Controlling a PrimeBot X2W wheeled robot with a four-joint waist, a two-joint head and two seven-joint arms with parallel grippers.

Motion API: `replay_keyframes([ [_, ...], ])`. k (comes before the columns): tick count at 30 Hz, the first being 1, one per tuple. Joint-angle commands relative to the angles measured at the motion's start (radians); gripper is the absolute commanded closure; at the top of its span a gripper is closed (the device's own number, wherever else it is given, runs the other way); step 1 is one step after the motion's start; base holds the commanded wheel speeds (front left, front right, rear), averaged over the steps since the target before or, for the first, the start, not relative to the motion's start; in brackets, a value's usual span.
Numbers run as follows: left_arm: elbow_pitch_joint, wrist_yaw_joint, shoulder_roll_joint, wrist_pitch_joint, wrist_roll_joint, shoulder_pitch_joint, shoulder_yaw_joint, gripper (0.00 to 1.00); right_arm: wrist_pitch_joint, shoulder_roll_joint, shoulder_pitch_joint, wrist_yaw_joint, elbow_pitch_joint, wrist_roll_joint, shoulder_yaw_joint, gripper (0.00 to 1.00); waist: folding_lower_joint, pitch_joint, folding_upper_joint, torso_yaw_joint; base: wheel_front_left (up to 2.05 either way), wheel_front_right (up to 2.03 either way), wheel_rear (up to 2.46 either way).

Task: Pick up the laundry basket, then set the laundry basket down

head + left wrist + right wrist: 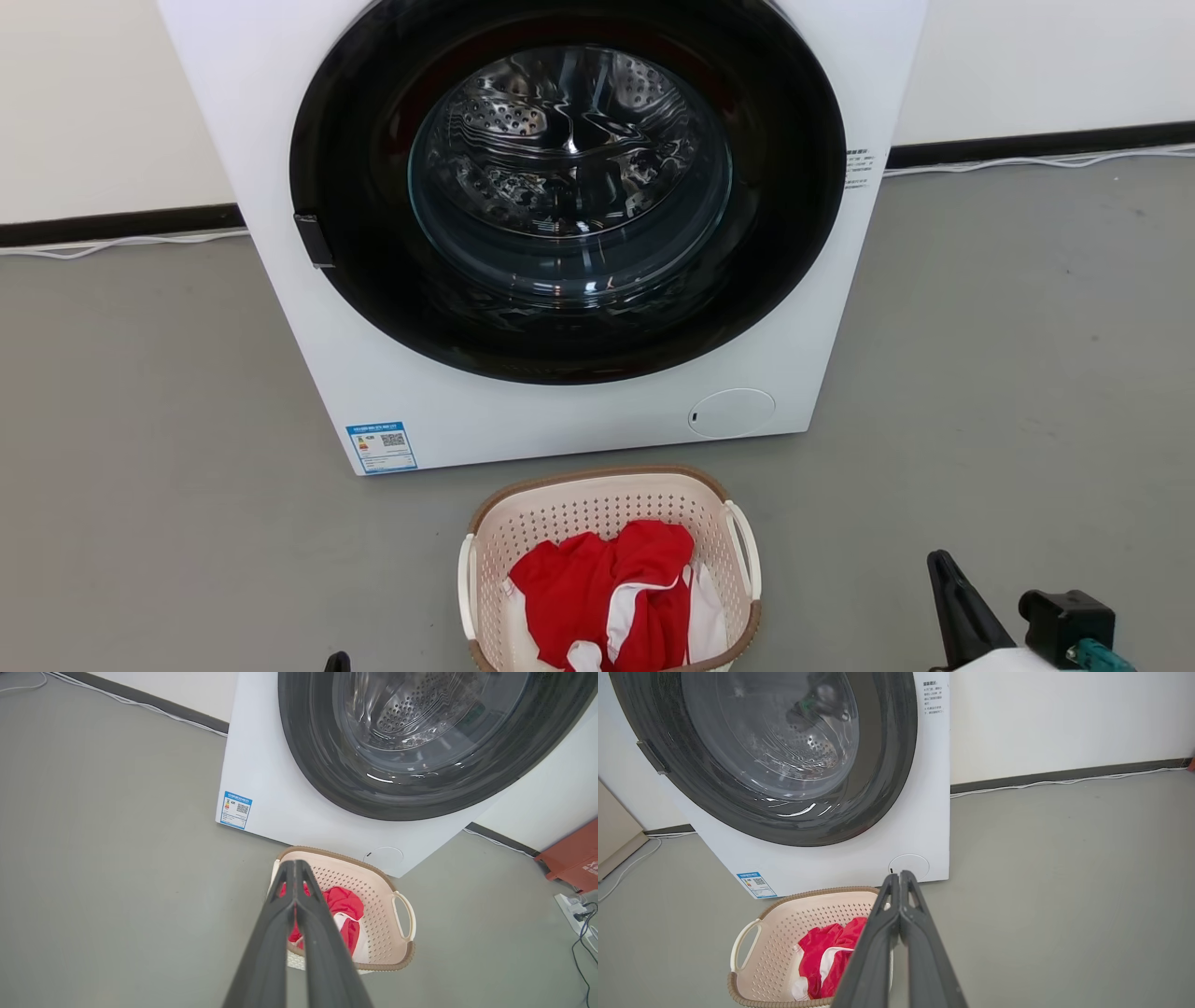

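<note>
Left gripper (295, 864): fingers pressed together, empty, touching nothing. Right gripper (900, 877): fingers likewise together, empty. Laundry basket (597, 509): on floor (140, 420) before washing machine (560, 420), holding red-and-white garment (597, 588).

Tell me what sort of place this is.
Probably a laundry corner: a front-loading washing machine stands against a white wall, and a laundry basket holding red and white clothes sits on the grey floor before it.
</note>
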Motion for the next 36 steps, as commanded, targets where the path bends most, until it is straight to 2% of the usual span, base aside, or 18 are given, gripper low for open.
replay_keyframes([
  [1,-0.027,-0.008,0.004,0.010,-0.025,-0.033,0.012,1.00,0.008,-0.007,-0.033,0.000,-0.028,0.034,-0.008,1.00,0.0004,0.001,-0.0001,0.001,0.00,0.00,0.00],
  [5,-0.029,-0.011,0.004,0.021,-0.063,-0.042,0.016,1.00,0.014,-0.006,-0.035,0.000,-0.035,0.085,-0.006,1.00,-0.0006,0.004,-0.0001,0.002,0.00,0.00,0.00],
  [36,-0.048,-0.038,0.003,0.108,-0.347,-0.107,0.050,1.00,0.082,-0.001,-0.058,-0.001,-0.071,0.458,-0.014,1.00,-0.0007,0.016,-0.0001,0.013,0.00,0.00,0.00],
])
